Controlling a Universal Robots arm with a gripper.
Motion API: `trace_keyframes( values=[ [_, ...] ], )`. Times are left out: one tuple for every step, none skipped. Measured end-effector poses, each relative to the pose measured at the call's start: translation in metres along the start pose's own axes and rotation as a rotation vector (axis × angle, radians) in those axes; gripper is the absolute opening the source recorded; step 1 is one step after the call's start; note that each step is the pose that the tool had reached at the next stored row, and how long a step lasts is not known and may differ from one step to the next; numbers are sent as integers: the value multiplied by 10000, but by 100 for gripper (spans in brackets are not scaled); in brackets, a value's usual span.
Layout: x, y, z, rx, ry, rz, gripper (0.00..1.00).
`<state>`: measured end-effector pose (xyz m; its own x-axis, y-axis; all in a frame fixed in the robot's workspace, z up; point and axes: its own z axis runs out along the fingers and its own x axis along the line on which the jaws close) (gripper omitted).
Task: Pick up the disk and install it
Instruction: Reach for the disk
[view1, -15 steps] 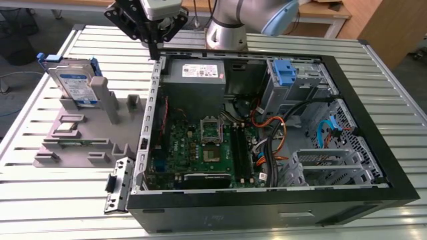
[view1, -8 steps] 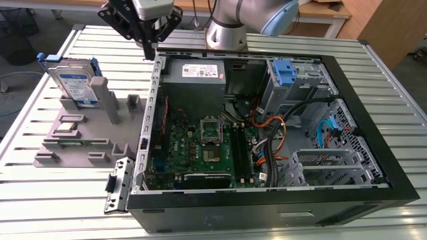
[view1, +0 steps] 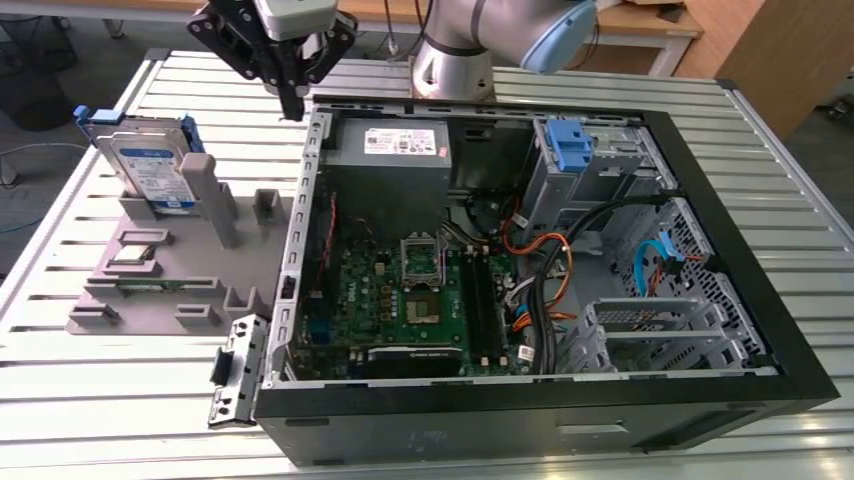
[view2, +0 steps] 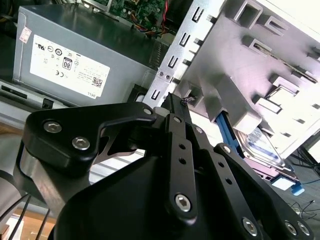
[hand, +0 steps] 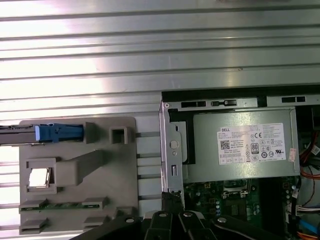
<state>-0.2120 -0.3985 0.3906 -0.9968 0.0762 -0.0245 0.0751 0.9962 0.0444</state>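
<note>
The slatted metal table (view1: 107, 400) is carrying an open black computer case (view1: 787, 330) beside a grey plastic holder (view1: 94, 305). The silver, blue-railed disk (view1: 144, 165) is standing upright in the holder, toward the arm-base edge. The black gripper (view1: 288, 105) is hanging between disk and case, fingers together, holding nothing.

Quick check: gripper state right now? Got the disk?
Gripper: closed, holding nothing. The disk stands upright in the grey holder, apart from the gripper.
</note>
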Motion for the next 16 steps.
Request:
trace_keyframes(
  values=[
    [5,0,1,-1,0,-1,10],
    [11,-1,0,0,0,0,10],
    [16,-1,0,0,0,-1,10],
    [21,-2,1,-1,0,0,10],
    [27,-2,1,0,0,0,10],
    [32,-3,1,0,1,0,10],
    [36,-3,1,0,1,0,10],
    [42,-3,2,0,0,0,10],
    [47,-4,2,0,0,-1,10],
    [54,-4,3,0,0,0,10],
    [62,-5,3,1,1,0,10],
    [68,-5,5,-1,0,0,10],
    [70,-5,5,0,0,-1,10],
    [76,-6,6,0,0,0,10],
    [83,-7,6,0,0,0,10],
    [93,-8,7,1,1,0,10]
  ],
)
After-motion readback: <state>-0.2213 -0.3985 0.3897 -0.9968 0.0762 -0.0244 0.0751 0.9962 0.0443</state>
